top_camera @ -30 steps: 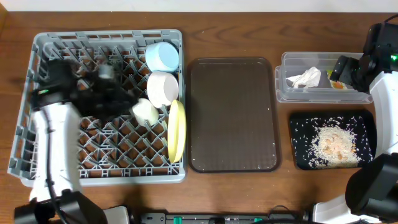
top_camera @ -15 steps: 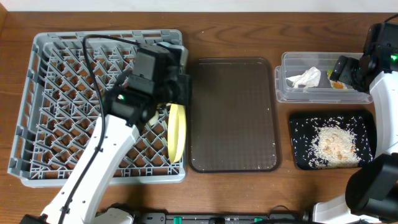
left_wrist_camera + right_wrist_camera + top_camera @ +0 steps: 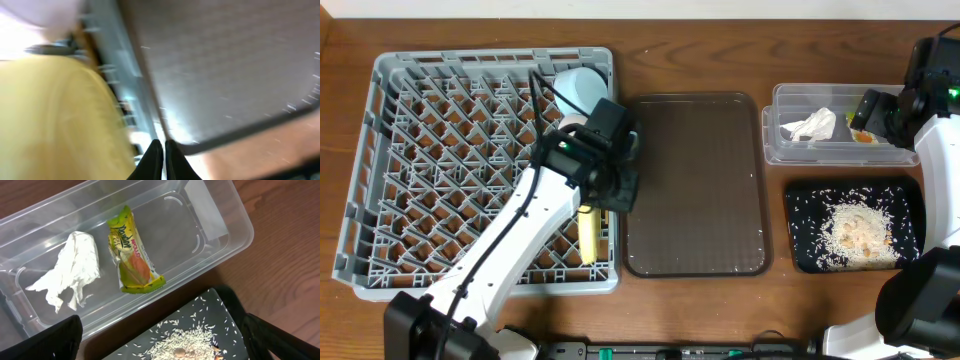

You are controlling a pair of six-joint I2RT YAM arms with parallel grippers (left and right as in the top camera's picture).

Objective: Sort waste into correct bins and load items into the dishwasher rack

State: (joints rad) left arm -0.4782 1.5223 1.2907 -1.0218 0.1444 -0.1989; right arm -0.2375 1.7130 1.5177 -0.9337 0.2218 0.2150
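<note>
The grey dishwasher rack point(image 3: 440, 170) fills the left of the overhead view. The light blue bowl point(image 3: 578, 88) stands at its top right, and the yellow plate point(image 3: 588, 235) stands on edge by its right rim. My left arm covers the pink bowl and the cup. My left gripper point(image 3: 620, 187) is over the rack's right rim; in the blurred left wrist view its fingers point(image 3: 162, 150) are shut and empty beside the plate point(image 3: 50, 115). My right gripper point(image 3: 160, 340) is open above the clear tub point(image 3: 210, 250), which holds the napkin point(image 3: 70, 272) and the wrapper point(image 3: 132, 252). Rice point(image 3: 855, 230) lies in the black tray point(image 3: 800, 200). No chopsticks show.
The dark brown serving tray point(image 3: 695, 185) lies between the rack and the bins and shows in the left wrist view point(image 3: 225, 60). The clear tub point(image 3: 840, 150) sits behind the black tray at the right edge. Bare wooden table surrounds them.
My left arm has swung from the rack's left side to its right rim, next to the yellow plate. The right arm has not moved.
</note>
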